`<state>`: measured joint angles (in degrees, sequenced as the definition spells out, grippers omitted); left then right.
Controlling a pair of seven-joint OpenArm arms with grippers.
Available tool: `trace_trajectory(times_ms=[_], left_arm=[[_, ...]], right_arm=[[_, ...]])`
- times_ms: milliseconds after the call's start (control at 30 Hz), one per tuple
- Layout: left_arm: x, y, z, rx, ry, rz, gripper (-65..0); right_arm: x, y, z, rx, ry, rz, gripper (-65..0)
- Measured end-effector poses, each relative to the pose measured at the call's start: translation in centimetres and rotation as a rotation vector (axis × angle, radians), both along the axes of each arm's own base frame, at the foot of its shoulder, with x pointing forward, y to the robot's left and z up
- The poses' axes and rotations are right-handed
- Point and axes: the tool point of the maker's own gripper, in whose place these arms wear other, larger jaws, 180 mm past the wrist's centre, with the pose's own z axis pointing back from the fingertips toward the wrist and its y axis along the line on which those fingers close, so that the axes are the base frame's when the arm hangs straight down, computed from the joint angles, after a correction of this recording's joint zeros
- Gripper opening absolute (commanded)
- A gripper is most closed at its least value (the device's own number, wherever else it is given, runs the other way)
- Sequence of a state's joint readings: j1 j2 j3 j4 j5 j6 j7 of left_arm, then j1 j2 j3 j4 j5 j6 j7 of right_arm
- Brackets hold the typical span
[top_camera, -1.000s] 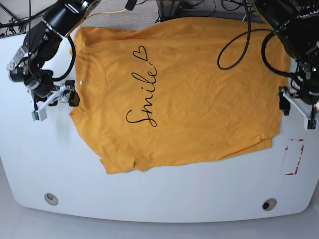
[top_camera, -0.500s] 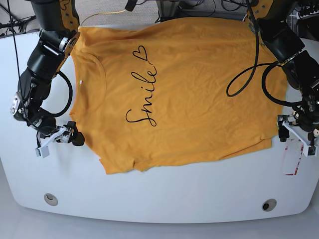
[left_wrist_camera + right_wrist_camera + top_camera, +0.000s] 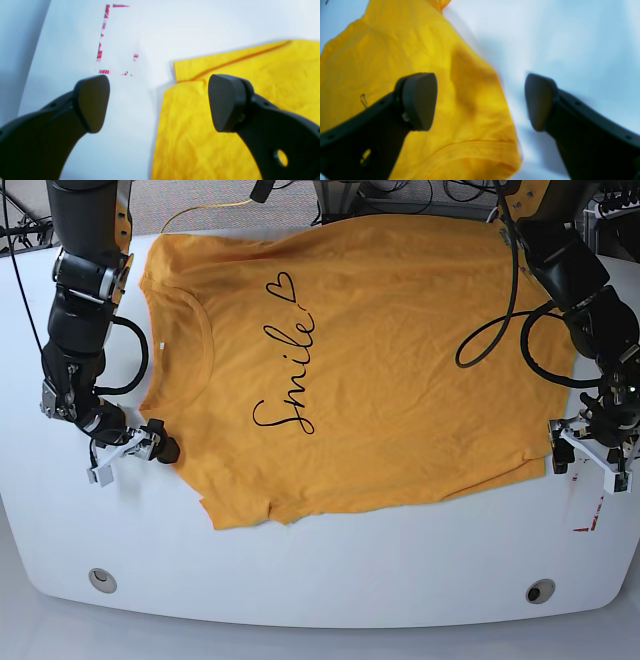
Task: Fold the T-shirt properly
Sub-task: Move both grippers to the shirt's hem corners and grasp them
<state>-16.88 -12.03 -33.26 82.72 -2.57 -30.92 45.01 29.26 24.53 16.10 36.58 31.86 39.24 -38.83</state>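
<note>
The orange-yellow T-shirt (image 3: 380,370) lies spread flat on the white table (image 3: 320,570), collar toward the base view's left, with black "Smile" lettering (image 3: 287,380) and a heart outline facing up. My right gripper (image 3: 132,460) is open at the near sleeve's edge. In the right wrist view (image 3: 480,102) one finger (image 3: 418,100) is over the sleeve (image 3: 395,50) and the other is over bare table. My left gripper (image 3: 585,458) is open at the near hem corner. In the left wrist view (image 3: 158,105) one finger (image 3: 225,105) is over the shirt (image 3: 200,140).
A red-marked rectangle (image 3: 590,500) is on the table just in front of my left gripper and also shows in the left wrist view (image 3: 116,40). A black cable loop (image 3: 490,330) hangs over the shirt's right part. Two round holes (image 3: 102,580) sit near the table's front edge.
Both grippers have moved toward the table's front along the shirt's sides, the right one in to the sleeve edge, the left one in to the hem corner. The shirt has not moved.
</note>
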Motion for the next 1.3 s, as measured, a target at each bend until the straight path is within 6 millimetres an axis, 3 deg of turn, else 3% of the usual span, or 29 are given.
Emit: trace_trajectory(times_ms=[200,433,700,933,1133,1300], left_arm=[[0.4,-0.4,-1.8,-0.049,0.006,-0.005,-7.1],[1.9,0.9,-3.5,-0.139,-0.043,0.106,-6.8],[4.4,0.2,-6.0,-0.21,-0.01,0.083,-6.7],[5.9,-1.4,-7.9,-0.288,0.021,0.073,-6.7],[5.6,-0.5,-10.1,-0.296,0.056,0.147,-6.5],[5.9,-1.9,-10.9,-0.258,0.077,0.087,-7.1]], right_arm=[[-0.1,1.5,-0.5,0.023,-0.011,0.012,-13.0],[0.2,4.5,-0.9,0.072,-0.025,0.042,-30.8],[-0.1,5.6,-1.5,0.088,-0.012,0.056,-48.8],[-0.3,6.3,-1.7,0.096,-0.002,0.065,-50.6],[-0.3,6.2,-1.7,0.095,-0.001,0.065,-50.6],[-0.4,6.1,-1.8,0.095,0.0,0.062,-50.6]])
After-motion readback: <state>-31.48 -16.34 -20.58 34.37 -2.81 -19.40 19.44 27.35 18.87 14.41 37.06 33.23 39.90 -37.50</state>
